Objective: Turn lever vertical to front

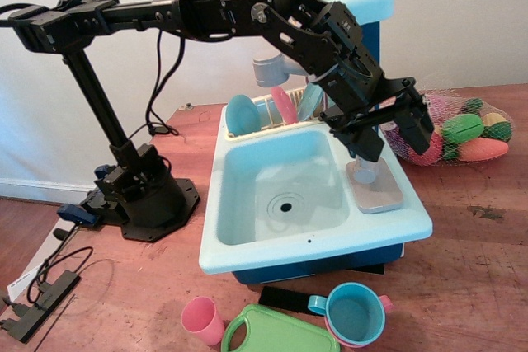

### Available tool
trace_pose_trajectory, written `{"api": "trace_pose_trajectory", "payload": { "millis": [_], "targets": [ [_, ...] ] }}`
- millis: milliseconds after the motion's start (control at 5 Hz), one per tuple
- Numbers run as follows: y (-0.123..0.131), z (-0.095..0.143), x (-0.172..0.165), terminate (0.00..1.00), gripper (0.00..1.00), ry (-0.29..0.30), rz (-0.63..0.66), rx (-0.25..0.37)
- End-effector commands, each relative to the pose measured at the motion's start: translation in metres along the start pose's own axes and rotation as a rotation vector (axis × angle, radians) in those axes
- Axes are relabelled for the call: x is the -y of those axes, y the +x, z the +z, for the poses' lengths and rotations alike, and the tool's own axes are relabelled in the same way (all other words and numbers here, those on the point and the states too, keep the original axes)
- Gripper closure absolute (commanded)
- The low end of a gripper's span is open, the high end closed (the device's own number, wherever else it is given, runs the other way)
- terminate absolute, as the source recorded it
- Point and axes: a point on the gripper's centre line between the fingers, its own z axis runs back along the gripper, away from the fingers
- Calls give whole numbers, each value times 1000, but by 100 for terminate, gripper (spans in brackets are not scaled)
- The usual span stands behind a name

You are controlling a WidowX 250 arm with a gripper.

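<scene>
The grey toy faucet's flat plate (378,194) lies on the right ledge of the light blue toy sink (313,245). Its round collar (363,173) stands on the plate's far end. The grey spout head (271,69) shows behind the arm. My black gripper (393,139) hangs directly over the collar with its jaws spread. One finger (368,144) comes down onto the collar and the other finger (417,128) is out to the right. The lever is hidden behind the near finger. Nothing is held.
A dish rack behind the basin holds a teal plate (242,114) and a pink plate (283,103). A mesh bag of toy food (466,133) lies right of the gripper. A pink cup (202,319), green board (268,331) and blue cup (355,312) sit in front. The arm base (140,195) stands at the left.
</scene>
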Motion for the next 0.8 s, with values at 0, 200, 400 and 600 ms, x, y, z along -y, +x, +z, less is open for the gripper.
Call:
{"api": "trace_pose_trajectory", "payload": {
  "millis": [0, 200, 400, 600],
  "targets": [
    [0, 0, 0, 0, 0, 0, 0, 0],
    [0, -5, 2, 0, 0, -2, 6, 6],
    [3, -11, -3, 0, 0, -4, 25, 27],
    [3, -11, -8, 0, 0, 1, 30, 31]
  ]
}}
